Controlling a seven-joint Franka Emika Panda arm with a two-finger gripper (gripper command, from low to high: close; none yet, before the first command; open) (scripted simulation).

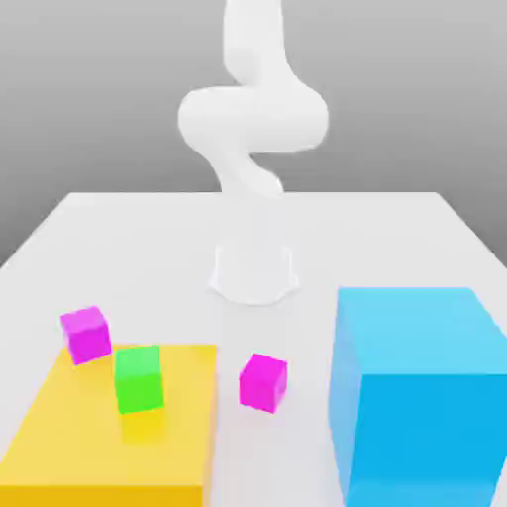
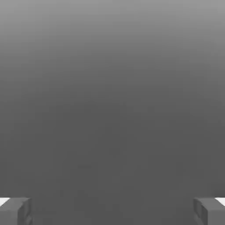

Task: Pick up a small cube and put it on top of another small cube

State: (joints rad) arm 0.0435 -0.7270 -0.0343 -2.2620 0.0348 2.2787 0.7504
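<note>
**Tabletop with coloured blocks and a raised white arm**

Surface and room, near to far. A pale white table fills the lower part of the exterior view and runs back to a straight far edge; behind it lies a plain grey backdrop. At the near edge, on the exterior view's left, a flat yellow slab lies on the table. At the near edge on the exterior view's right stands one huge light-blue cube, far taller than anything else.

Count. One small green cube sits on the slab. Two small magenta cubes are present: one rests on the bare table between the slab and the huge cube, and the other sits at the slab's far left corner, slightly tilted. No small cyan cube can be made out.

Arm and claw. Farther back, the white arm rises from its round base near the table's middle. In the hand view the gripper stands wide apart, each grey fingertip at an opposite edge, with nothing between them and nothing touched.
</note>
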